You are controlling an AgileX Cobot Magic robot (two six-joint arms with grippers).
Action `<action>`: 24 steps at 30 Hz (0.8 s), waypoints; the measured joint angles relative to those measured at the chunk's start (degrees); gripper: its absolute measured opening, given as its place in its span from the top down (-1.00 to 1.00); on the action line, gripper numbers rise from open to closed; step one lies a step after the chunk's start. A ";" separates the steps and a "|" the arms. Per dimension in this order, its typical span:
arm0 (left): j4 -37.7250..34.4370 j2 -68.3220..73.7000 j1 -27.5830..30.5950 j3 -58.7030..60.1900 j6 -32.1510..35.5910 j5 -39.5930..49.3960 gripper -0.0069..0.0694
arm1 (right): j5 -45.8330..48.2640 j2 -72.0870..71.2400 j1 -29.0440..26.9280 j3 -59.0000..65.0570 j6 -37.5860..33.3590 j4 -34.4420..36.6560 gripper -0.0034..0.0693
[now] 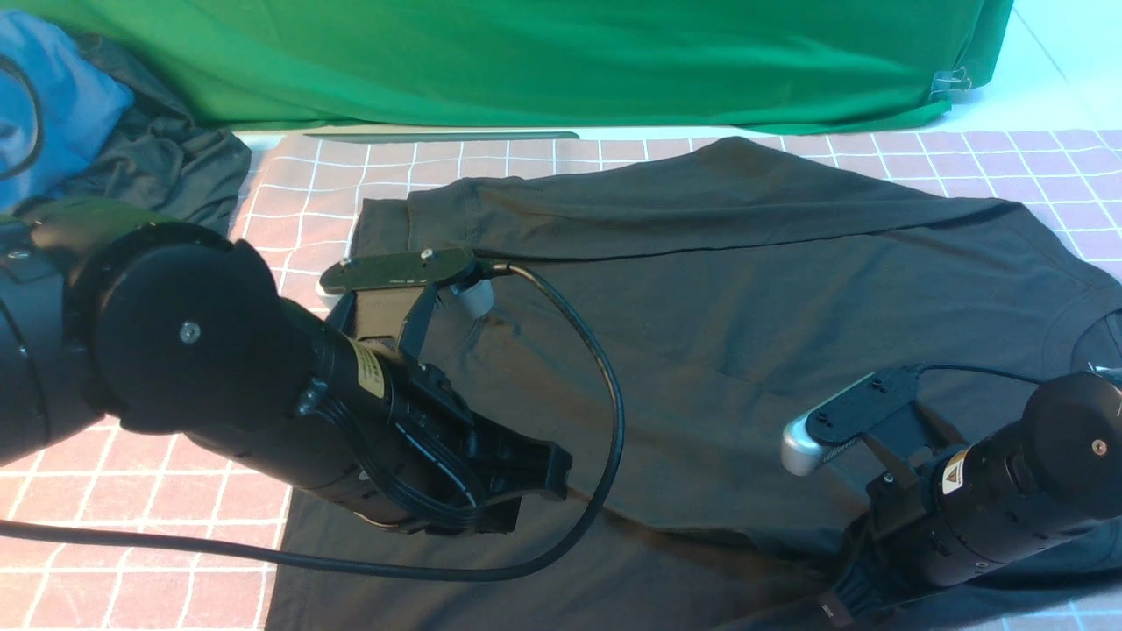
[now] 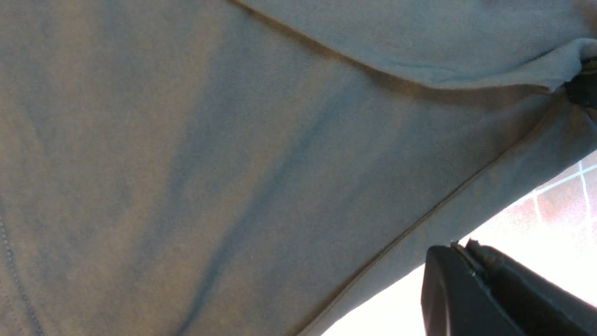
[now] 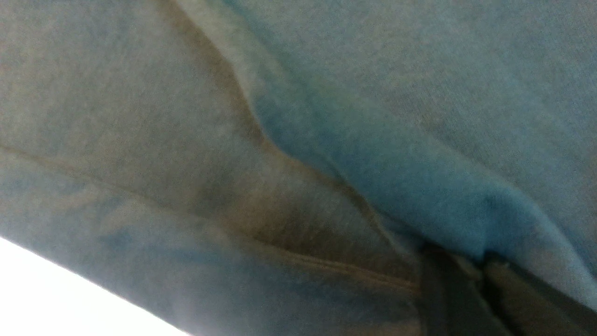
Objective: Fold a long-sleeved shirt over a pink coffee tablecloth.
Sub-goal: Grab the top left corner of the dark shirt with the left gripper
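- At the far left a blue garment (image 1: 53, 105) lies bunched, with a smaller dark garment (image 1: 166, 158) just beside it, both off the corner of the tablecloth (image 1: 307, 202).
- Behind everything a green cloth (image 1: 570, 61) hangs across the back.
- The pink tablecloth with its white grid runs under the whole scene, and its squares show bare on the left and along the far edge.
- My left hand (image 1: 539, 473) is held up over the left part of the shirt (image 1: 745, 307). Its fingers are pressed fully together. In the left wrist view I see them (image 2: 466, 289) beside the shirt's hemmed edge, with the bright tablecloth (image 2: 559, 196) behind, and I cannot tell whether any cloth is caught in them.
- A black cable (image 1: 605, 394) loops from my left arm out over the shirt.
- The black shirt lies spread flat in the middle of the tablecloth, with one part folded over along its far side.
- My right hand (image 1: 841, 605) is down at the near edge of the shirt, to the right. In the right wrist view it (image 3: 466, 266) stands narrow, with a fold of the shirt gathered at the fingertips.
- The shirt's collar (image 1: 1096, 337) sits at the far right.
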 joint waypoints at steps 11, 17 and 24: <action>0.59 0.00 0.00 0.00 0.00 0.00 0.78 | 15.65 -7.92 0.06 0.68 7.74 0.08 0.67; 0.59 0.00 0.00 0.00 -0.07 -0.04 0.78 | 20.06 -12.50 0.06 0.68 10.53 0.03 0.67; 0.84 0.00 0.00 0.00 -0.07 -0.23 0.78 | 23.10 -12.75 0.06 0.68 12.45 -0.03 0.66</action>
